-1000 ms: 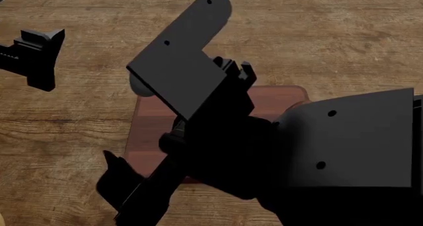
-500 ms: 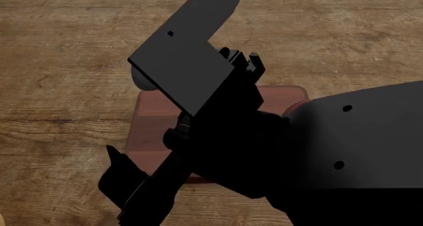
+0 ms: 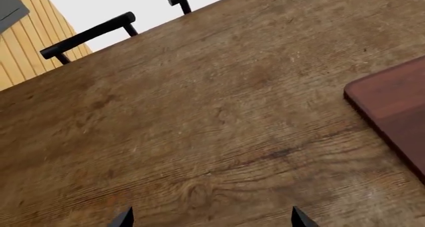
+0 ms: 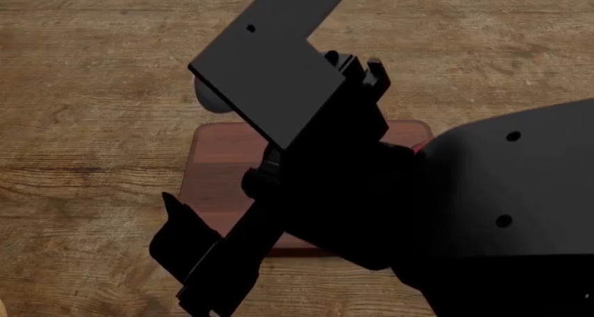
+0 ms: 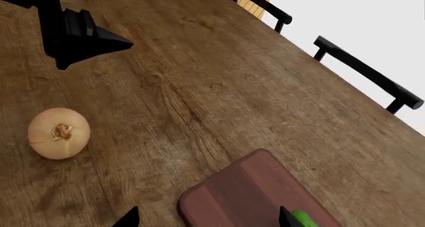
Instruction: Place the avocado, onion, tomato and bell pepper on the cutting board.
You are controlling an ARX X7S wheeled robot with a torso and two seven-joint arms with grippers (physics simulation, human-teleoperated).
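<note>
The cutting board (image 4: 215, 171) lies on the wooden table, mostly covered by my right arm. It also shows in the right wrist view (image 5: 252, 194) and the left wrist view (image 3: 395, 105). The onion (image 5: 58, 133) sits on the table beside the board; in the head view only its pale edge (image 4: 206, 98) shows at the bottom left corner. The avocado (image 5: 307, 220) is a green sliver on the board. My right gripper (image 5: 207, 220) is open and empty above the board's corner. My left gripper (image 3: 212, 221) is open and empty over bare table. A red sliver (image 4: 419, 147) shows at the board's far right corner. The bell pepper is hidden.
My left gripper also shows as a black shape (image 5: 76, 33) beyond the onion in the right wrist view. Black chairs (image 5: 369, 75) stand along the table's far edge, and a yellow slatted wall (image 3: 30, 43) stands behind them. My right arm (image 4: 390, 192) blocks most of the head view.
My right arm has moved slightly back toward the right in the head view. My left gripper, seen at the left edge one second ago, has left that view.
</note>
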